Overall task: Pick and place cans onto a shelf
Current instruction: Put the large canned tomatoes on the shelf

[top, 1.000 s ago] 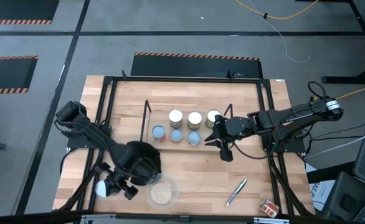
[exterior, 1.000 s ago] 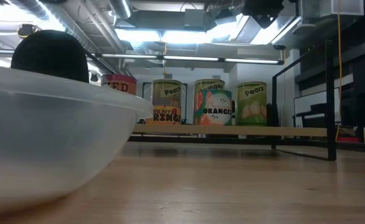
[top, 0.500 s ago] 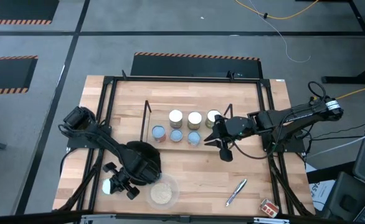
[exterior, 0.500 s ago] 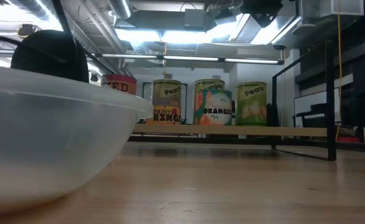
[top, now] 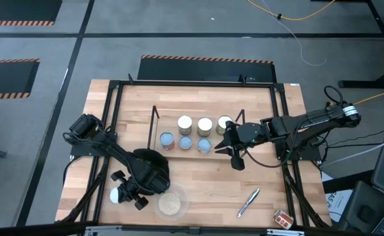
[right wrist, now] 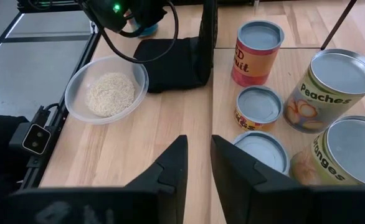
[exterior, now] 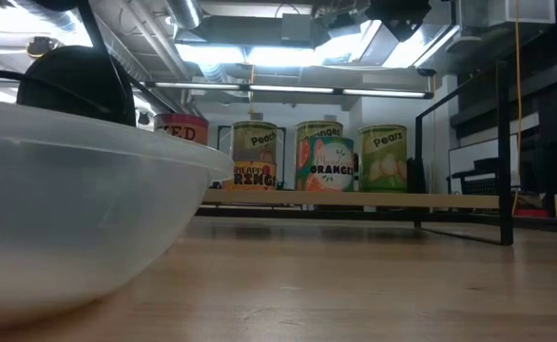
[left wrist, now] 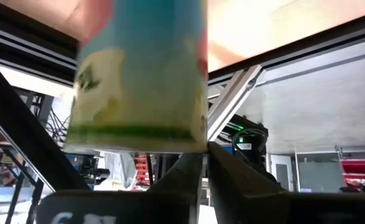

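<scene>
The can (left wrist: 139, 74) sits clamped in my left gripper (top: 123, 195) at the table's front-left edge, well apart from the shelf (top: 156, 124). Swinging over, I may clip the bowl (top: 171, 203). My right gripper (top: 234, 156) waits narrowly parted beside the shelf.

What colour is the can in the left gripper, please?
Pale blue can with a green band, clearest in the left wrist view.

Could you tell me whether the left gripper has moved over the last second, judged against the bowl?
Yes. In the high view the left gripper, shut on a can, has shifted rightward toward the bowl, which has stayed put.
</scene>
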`<state>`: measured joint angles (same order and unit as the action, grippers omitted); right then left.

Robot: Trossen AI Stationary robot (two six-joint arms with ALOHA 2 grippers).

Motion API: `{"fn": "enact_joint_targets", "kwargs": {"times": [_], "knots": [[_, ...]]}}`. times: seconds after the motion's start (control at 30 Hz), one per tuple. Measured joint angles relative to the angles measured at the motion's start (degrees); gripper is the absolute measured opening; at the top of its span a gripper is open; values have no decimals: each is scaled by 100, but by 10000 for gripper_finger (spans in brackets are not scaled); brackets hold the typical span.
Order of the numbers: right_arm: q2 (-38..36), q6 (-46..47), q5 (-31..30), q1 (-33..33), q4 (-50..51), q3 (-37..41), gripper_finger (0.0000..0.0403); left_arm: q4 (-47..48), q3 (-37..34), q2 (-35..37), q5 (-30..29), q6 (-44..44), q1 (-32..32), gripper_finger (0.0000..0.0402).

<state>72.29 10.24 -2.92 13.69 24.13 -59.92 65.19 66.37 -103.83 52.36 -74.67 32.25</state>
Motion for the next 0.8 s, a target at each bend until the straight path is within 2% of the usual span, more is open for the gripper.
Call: {"fn": "enact_joint_targets", "kwargs": {"times": [0.33, 0.47, 0.8], "knots": [[0, 0, 0, -1, 3, 0, 74, 4, 2, 0, -180, 22, 0, 74], [0, 0, 0, 0, 3, 0, 74, 17, 43, 24, -241, -17, 2, 80], [0, 149, 0, -2, 3, -2, 74, 366, 1126, 87, -1333, 28, 28, 81]]}}
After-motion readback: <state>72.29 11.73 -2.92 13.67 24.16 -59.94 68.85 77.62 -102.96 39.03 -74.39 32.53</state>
